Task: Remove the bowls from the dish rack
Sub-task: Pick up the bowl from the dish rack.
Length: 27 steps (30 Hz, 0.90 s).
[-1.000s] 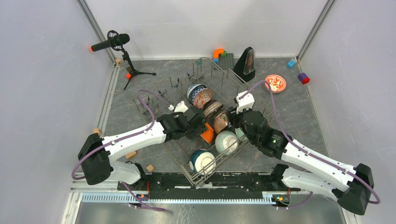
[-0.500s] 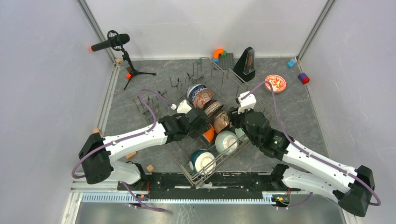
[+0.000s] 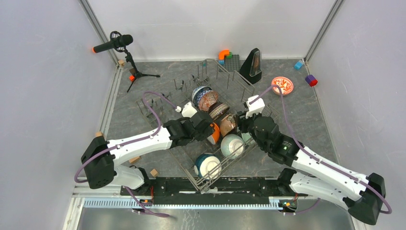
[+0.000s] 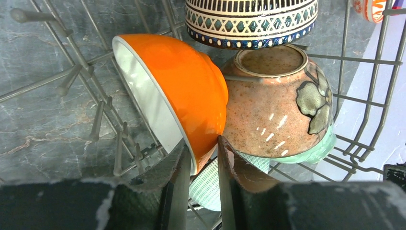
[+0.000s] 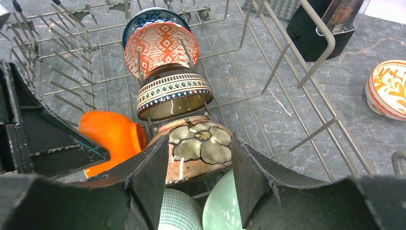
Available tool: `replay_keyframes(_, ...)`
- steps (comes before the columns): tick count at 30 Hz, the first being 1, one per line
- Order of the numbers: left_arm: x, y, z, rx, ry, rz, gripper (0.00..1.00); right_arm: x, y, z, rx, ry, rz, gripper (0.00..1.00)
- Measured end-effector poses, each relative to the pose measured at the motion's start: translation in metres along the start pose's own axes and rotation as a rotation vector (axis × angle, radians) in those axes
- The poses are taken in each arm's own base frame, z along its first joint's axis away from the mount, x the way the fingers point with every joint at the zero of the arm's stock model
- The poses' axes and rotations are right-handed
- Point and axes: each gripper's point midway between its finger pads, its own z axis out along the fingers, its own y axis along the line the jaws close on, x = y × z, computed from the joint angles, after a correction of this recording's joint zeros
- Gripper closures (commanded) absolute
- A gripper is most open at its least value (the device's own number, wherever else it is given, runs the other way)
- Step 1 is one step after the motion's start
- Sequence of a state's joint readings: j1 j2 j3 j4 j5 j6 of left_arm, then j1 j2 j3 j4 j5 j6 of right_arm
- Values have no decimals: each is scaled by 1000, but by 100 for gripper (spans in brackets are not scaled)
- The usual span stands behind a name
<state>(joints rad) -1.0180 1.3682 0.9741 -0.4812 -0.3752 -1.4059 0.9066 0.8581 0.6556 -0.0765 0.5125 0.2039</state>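
The dish rack (image 3: 158,102) holds a row of bowls: blue-white (image 3: 198,92), red-lattice (image 3: 208,101), striped (image 3: 219,111), tan floral (image 3: 227,124), orange (image 3: 214,134), white ribbed (image 3: 232,145) and teal with a white base (image 3: 208,166). A red-floral bowl (image 3: 282,86) sits on the table at the far right. My left gripper (image 4: 202,163) is closing on the orange bowl (image 4: 191,91), one finger inside its rim and one outside. My right gripper (image 5: 200,158) stands open just short of the tan bowl (image 5: 201,143), not touching it. A mint green bowl (image 5: 222,211) lies below it.
A microphone on a tripod (image 3: 117,43) stands at the far left. A black metronome (image 3: 252,66) and coloured blocks (image 3: 225,54) are behind the rack, with more blocks (image 3: 311,80) at the far right. Small wooden blocks (image 3: 134,159) lie near the left arm. Upright tines (image 4: 98,124) surround the orange bowl.
My left gripper's jaws are closing onto the orange bowl's rim after a small move toward it. The right gripper has edged slightly to the right, still open.
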Motion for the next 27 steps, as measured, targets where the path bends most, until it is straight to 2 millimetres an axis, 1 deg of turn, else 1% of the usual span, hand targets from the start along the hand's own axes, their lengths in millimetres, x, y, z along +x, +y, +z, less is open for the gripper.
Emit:
replay_keyframes(3, 0, -3, 3, 25, -7, 7, 97, -4, 0, -2, -8, -12, 8, 44)
replay_keyframes(9, -1, -6, 4, 85, -24, 20, 98, -6, 3, -8, -45, -30, 17, 42)
replay_keyframes(13, -4, -6, -3, 121, -32, 32, 98, -14, 6, -14, -76, -57, 27, 39)
replay_keyframes(15, -6, -7, -8, 147, -37, 45, 98, -16, 8, -16, -92, -65, 30, 36)
replay_keyframes(18, -13, -12, -21, 196, -53, 62, 98, -19, 11, -18, -119, -71, 33, 29)
replay_keyframes(22, -24, -19, -44, 277, -82, 81, 98, -21, 17, -21, -156, -76, 36, 22)
replay_keyframes(26, -39, -28, -73, 373, -125, 107, 98, -26, 24, -25, -202, -85, 43, 20)
replay_keyframes(27, -43, -30, -79, 393, -139, 115, 98, -30, 26, -26, -212, -93, 46, 20)
